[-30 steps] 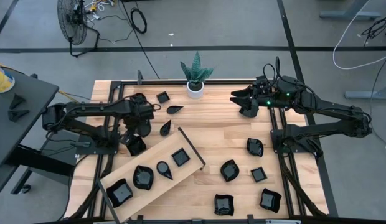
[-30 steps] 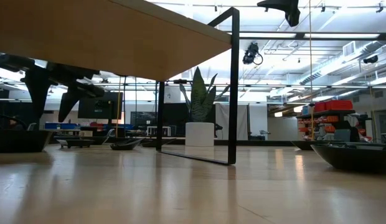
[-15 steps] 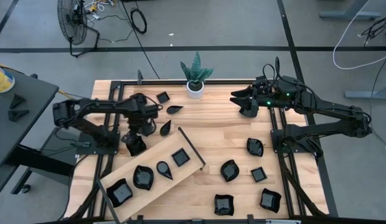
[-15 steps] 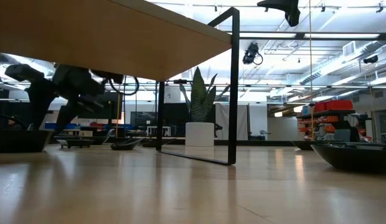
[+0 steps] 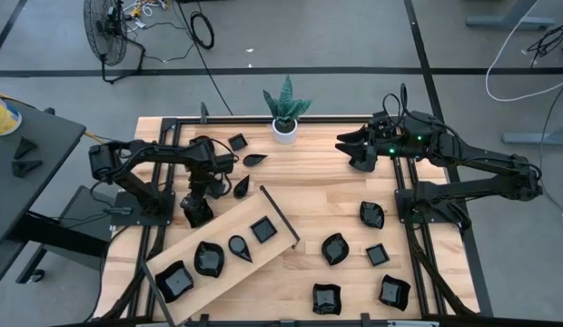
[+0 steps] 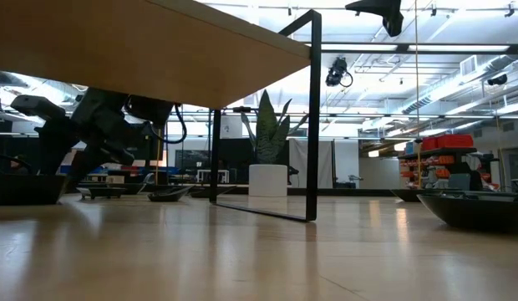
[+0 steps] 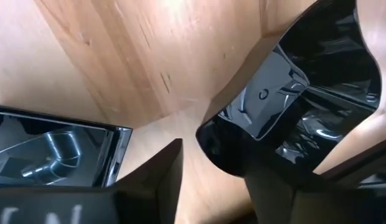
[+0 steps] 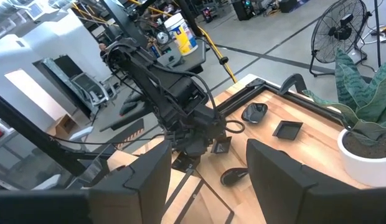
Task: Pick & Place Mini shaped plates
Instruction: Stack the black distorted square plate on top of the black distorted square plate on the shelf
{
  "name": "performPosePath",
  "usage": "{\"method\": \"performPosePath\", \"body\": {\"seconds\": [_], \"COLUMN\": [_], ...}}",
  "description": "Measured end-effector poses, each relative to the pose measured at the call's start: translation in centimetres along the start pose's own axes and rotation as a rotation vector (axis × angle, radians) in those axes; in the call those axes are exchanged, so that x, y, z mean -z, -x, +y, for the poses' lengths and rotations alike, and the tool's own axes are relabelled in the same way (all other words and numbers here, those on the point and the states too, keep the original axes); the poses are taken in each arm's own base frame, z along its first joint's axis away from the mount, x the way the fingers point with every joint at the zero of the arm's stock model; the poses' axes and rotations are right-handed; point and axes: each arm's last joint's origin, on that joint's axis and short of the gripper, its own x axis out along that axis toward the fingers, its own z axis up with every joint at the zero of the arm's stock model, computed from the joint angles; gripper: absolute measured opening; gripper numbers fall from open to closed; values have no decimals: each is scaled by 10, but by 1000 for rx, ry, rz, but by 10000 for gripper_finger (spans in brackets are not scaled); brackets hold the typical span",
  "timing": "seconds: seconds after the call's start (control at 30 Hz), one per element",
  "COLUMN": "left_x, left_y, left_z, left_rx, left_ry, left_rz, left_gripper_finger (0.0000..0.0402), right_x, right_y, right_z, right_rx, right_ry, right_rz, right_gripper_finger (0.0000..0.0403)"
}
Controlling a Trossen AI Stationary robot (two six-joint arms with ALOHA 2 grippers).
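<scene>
Several mini shaped plates, small glossy black dishes, lie around the table. My left gripper (image 5: 197,194) is low over the table's left part and points steeply down, open. In the left wrist view it (image 7: 211,186) stands between a square plate (image 7: 50,149) and a wavy-rimmed plate (image 7: 305,93). One finger (image 7: 274,193) stands in front of the wavy plate's hollow, and the other (image 7: 159,177) outside its rim. Both plates rest flat on the wood. My right gripper (image 5: 347,145) waits high at the far right, open and empty. My left gripper straddles the wavy plate's pointed near rim (image 7: 208,134), coming from above and pointing steeply down. I cannot tell whether either finger touches the rim. The plate lies flat on the table.
A light wooden board (image 5: 280,220) lies slanted at the near left and carries several plates. A leaf plate (image 5: 241,186) lies just right of my left gripper. More plates (image 5: 334,248) are scattered at the near right. A white pot with a plant (image 5: 284,127) stands at the far edge.
My left gripper has come down toward the table and rolled its wrist, ending low beside the plates. The plates have stayed where they were.
</scene>
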Motion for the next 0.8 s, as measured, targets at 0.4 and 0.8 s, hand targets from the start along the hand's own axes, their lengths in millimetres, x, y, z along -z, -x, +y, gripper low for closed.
{"method": "performPosePath", "body": {"seconds": [0.4, 0.8], "left_x": [0, 1], "left_y": [0, 0], "left_z": [0, 0], "left_rx": [-9, -18], "left_ry": [-1, -7], "left_rz": [10, 24], "left_gripper_finger": [49, 11], "right_x": [0, 0], "right_y": [0, 0], "right_z": [0, 0], "right_rx": [0, 1], "right_ry": [0, 1], "right_rz": [0, -1], "right_gripper_finger": [210, 210]}}
